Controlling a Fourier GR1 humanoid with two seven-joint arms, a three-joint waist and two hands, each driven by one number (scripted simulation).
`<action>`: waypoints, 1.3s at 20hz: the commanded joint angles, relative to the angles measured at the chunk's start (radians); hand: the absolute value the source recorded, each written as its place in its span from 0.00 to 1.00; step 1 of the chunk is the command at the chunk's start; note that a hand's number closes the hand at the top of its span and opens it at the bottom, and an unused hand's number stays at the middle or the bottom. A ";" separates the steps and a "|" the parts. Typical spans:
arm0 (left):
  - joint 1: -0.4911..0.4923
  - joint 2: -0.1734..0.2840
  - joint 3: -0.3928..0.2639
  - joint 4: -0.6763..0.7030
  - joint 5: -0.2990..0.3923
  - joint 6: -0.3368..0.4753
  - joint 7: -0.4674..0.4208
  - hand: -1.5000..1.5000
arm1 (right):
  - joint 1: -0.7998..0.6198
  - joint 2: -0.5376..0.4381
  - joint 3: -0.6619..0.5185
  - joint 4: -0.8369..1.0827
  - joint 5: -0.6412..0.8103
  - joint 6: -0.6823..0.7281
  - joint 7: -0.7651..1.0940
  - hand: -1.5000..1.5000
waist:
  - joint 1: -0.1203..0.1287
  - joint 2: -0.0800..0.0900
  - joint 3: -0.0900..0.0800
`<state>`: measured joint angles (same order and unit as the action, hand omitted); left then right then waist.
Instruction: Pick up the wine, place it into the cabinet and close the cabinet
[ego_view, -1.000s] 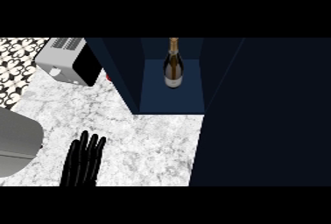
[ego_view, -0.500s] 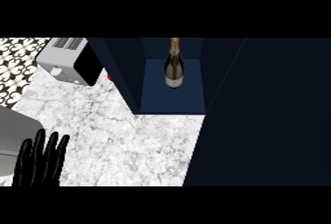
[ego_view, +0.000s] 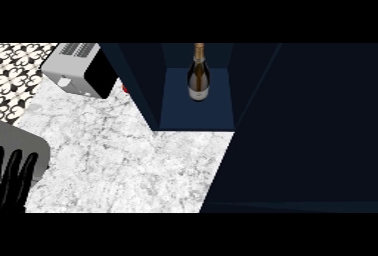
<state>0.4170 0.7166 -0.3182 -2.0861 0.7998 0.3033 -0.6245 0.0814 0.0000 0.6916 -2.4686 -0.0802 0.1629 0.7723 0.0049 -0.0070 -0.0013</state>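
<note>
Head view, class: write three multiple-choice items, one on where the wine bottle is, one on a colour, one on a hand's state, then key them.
1. Where does the wine bottle stand?
A. inside the cabinet
B. on the toaster
C. in a hand

2. What colour is the countertop?
A. red
B. white-grey marble
C. green

3. How is the left hand?
A. curled round the bottle
B. open, holding nothing
C. pressing the toaster

Key: A, it stands on the cabinet floor; B, veined pale surface; B, straight fingers at the lower left edge.

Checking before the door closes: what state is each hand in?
Left hand: open, fingers straight, holding nothing.
Right hand: not in view.
</note>
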 joint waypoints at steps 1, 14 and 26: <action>0.017 0.027 0.100 0.034 0.041 -0.076 -0.006 0.00 | -0.042 0.000 0.210 -0.060 0.099 -0.099 0.005 1.00 | -0.002 -0.001 -0.001; -0.012 0.088 0.243 0.063 0.147 -0.172 0.108 0.00 | -0.306 -0.003 0.340 0.146 0.228 -0.424 -0.088 1.00 | 0.003 0.002 -0.001; -0.049 0.049 0.228 0.047 0.153 -0.191 0.155 0.00 | -0.631 -0.009 0.232 0.257 0.160 -0.629 0.014 1.00 | 0.030 0.007 -0.003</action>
<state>0.3887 0.7635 -0.0976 -2.0212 0.9463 0.0932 -0.5013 -0.3728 -0.1937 0.9081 -2.3705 0.0972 -0.3998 0.7660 0.0228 -0.0022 -0.0040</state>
